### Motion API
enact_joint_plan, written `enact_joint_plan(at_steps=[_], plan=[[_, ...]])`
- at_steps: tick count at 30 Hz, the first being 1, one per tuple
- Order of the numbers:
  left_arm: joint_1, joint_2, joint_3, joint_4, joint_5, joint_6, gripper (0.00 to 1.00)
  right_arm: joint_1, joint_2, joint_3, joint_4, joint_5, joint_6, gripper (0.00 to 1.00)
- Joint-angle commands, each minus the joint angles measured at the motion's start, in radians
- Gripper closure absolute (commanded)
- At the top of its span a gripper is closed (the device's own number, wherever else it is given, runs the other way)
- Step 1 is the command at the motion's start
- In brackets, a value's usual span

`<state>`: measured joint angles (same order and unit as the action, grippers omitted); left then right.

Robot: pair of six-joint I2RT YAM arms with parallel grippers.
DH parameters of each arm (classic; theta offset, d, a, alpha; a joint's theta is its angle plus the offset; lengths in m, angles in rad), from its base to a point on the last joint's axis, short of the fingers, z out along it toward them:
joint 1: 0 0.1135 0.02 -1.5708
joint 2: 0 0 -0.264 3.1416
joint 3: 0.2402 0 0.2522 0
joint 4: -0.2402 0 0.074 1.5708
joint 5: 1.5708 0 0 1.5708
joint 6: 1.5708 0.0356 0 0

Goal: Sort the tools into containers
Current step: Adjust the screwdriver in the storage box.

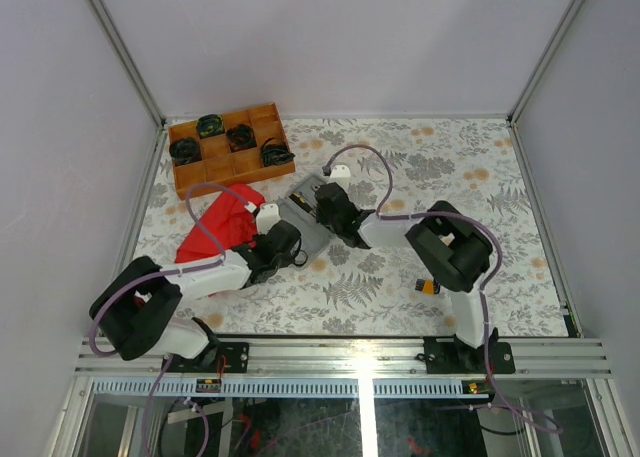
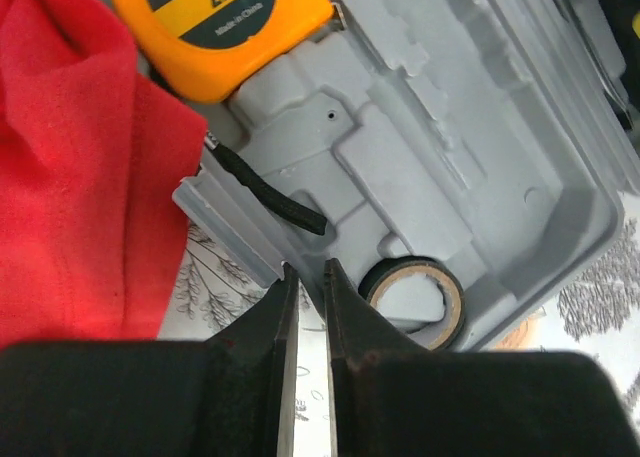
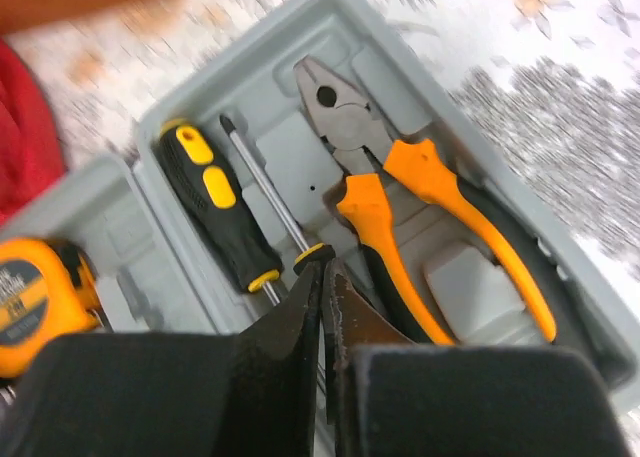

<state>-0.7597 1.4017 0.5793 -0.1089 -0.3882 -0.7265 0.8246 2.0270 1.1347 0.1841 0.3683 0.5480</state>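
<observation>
The grey tool case (image 1: 298, 210) lies open in the middle of the table. In the right wrist view the case (image 3: 285, 142) holds orange-and-black pliers (image 3: 400, 182), a black-yellow screwdriver (image 3: 215, 212) and a second screwdriver (image 3: 262, 182) whose handle is hidden under my fingers. My right gripper (image 3: 322, 269) is shut, its tips at that screwdriver's yellow collar. The orange tape measure (image 2: 215, 27) sits at the case's (image 2: 420, 157) edge. My left gripper (image 2: 306, 277) is closed on the case's near wall, holding it. A stubby black-yellow piece (image 1: 428, 287) lies by the right arm's base.
A red cloth (image 1: 218, 227) lies left of the case and shows in the left wrist view (image 2: 70, 177). A black tape roll (image 2: 415, 297) sits in a case corner. The brown wooden tray (image 1: 195, 172) with black coiled bundles (image 1: 185, 150) stands at the back left.
</observation>
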Motion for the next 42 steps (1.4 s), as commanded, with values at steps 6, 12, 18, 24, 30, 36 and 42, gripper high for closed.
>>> enact_joint_plan(at_steps=[6,12,18,24,30,36,42], plan=[[-0.057,0.020,-0.002,0.169,0.292,0.024,1.00,0.142,0.253,-0.421,-0.255,-0.540,0.175,1.00],[-0.045,0.015,0.007,0.174,0.282,0.029,1.00,0.143,0.013,-0.498,-0.352,-0.498,0.177,1.00],[-0.027,0.005,0.022,0.155,0.277,0.050,1.00,0.166,-0.248,-0.521,-0.492,-0.482,0.183,1.00],[-0.026,-0.019,-0.006,0.132,0.285,0.044,1.00,0.197,-0.428,-0.474,-0.584,-0.466,0.218,0.96],[-0.028,-0.065,-0.022,0.083,0.292,0.049,1.00,0.197,-0.537,-0.408,-0.629,-0.379,0.236,0.82],[-0.028,-0.123,-0.013,0.025,0.298,0.060,0.94,0.196,-0.647,-0.295,-0.649,-0.127,0.220,0.71],[-0.030,-0.231,0.011,-0.088,0.256,0.078,0.70,0.167,-0.788,-0.284,-0.656,0.083,0.222,0.66]])
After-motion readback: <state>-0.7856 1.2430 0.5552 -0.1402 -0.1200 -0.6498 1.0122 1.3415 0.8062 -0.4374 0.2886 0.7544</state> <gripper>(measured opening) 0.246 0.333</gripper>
